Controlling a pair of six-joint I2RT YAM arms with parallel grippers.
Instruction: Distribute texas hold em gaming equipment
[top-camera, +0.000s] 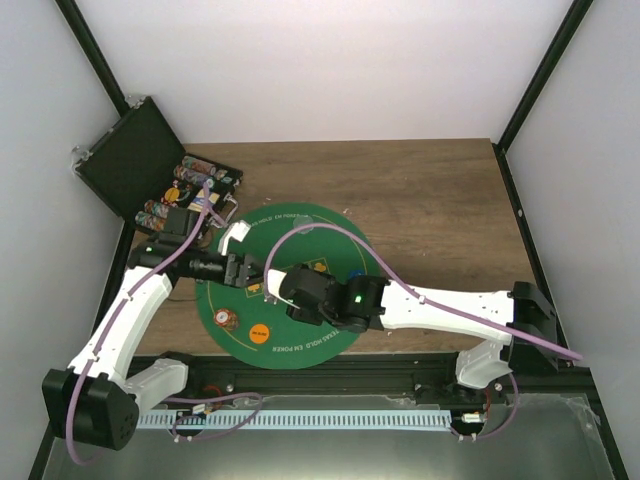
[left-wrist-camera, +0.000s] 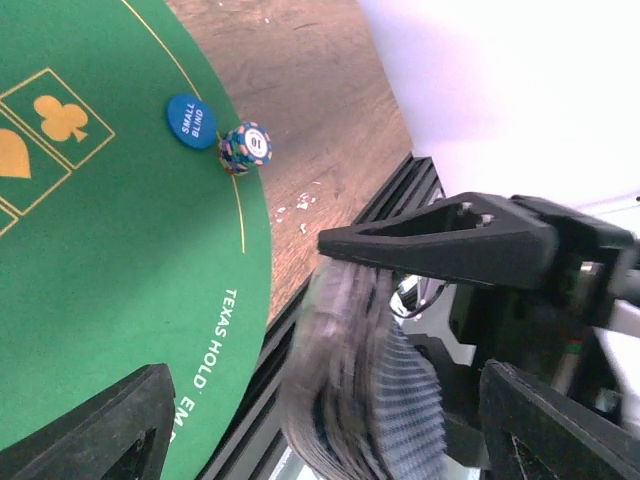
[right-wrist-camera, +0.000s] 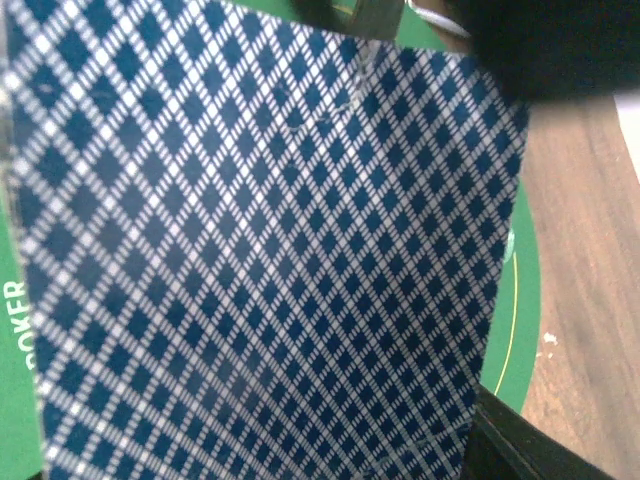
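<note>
Over the left of the green mat (top-camera: 300, 225): a handover seems to be shaping up
Cards (right-wrist-camera: 260, 250): sitting pinched in the right gripper (top-camera: 273, 284), patterned back filling its camera
Left gripper (top-camera: 237, 268): gaping wide, gripping nothing, fingers flanking the cards without touching
Lie: cards pointing lengthwise into the left gripper's gap, straight ahead of it

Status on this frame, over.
Left gripper open. Right gripper shut on deck of blue-diamond-backed cards, above round green felt mat. No obstruction seen.
</note>
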